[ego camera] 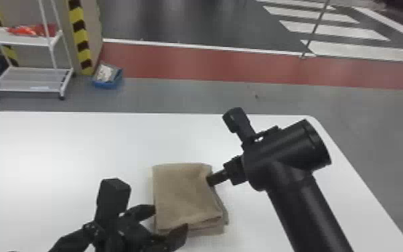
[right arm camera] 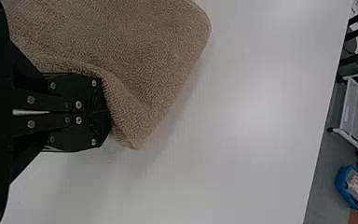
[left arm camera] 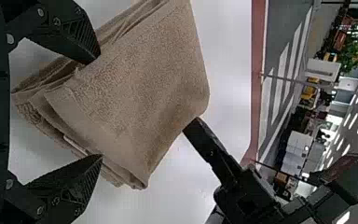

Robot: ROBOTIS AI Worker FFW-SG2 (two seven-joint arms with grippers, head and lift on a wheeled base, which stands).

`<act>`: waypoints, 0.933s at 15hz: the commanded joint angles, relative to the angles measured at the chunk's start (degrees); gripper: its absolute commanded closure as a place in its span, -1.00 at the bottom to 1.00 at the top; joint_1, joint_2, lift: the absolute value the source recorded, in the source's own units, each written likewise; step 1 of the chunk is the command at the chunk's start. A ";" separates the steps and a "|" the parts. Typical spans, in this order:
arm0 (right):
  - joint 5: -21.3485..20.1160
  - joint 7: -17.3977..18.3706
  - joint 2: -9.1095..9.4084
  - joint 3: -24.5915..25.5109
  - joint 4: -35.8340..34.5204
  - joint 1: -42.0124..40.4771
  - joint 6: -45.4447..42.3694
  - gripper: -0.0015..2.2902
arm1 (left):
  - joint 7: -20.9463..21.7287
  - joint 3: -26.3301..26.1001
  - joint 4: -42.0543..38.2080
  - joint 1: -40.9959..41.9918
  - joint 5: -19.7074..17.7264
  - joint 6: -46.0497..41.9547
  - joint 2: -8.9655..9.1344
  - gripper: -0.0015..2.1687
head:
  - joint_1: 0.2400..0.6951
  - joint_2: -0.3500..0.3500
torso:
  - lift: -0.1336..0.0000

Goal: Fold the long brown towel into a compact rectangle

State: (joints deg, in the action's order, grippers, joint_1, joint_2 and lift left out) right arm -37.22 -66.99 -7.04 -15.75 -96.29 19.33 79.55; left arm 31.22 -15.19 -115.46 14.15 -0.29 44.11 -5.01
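— Found the brown towel (ego camera: pixel 184 194) where?
— On the white bench (ego camera: pixel 77 144), folded into a layered pad, with the left hand (left arm camera: pixel 100 108) at one side and the right hand (right arm camera: pixel 110 112) at another.
— Set how?
— On the left, held fingers apart, with towel showing between. On the right, had them together, right at the pad's edge.
— Judged heavy or stiff?
— Neither. Looked light, soft and thick in pile, so likely to sag or bunch rather than take a crisp crease. Seemed neither fragile nor very slippery.
— Seemed best to grip where?
— At the stacked edge by the left hand, deep enough to catch every layer. Risked peeling off the top layer with a shallow pinch. Made sense to steady the opposite edge lightly, without rucking it.
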 commanded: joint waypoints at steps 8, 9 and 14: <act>-3.03 -8.34 -6.15 4.50 -10.67 -5.00 4.97 0.63 | 0.16 2.53 -0.20 -0.09 -0.94 0.14 0.18 -0.79 | 1.00 -0.61 | -0.86; -3.56 -7.90 -6.06 3.80 -10.67 -4.74 5.14 0.63 | 0.25 2.53 -0.20 -0.09 -0.94 0.14 0.09 -0.79 | 1.00 -0.62 | -0.86; -3.47 -1.31 -3.68 1.34 -6.19 -2.63 3.56 0.63 | 0.33 4.12 -1.61 0.96 -1.47 -0.03 0.00 -0.79 | 1.00 -0.63 | -0.86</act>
State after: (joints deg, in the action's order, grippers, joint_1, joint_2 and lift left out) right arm -40.92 -69.36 -11.57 -14.16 -103.65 16.25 83.68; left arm 31.52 -12.03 -116.40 14.66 -1.33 44.18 -5.01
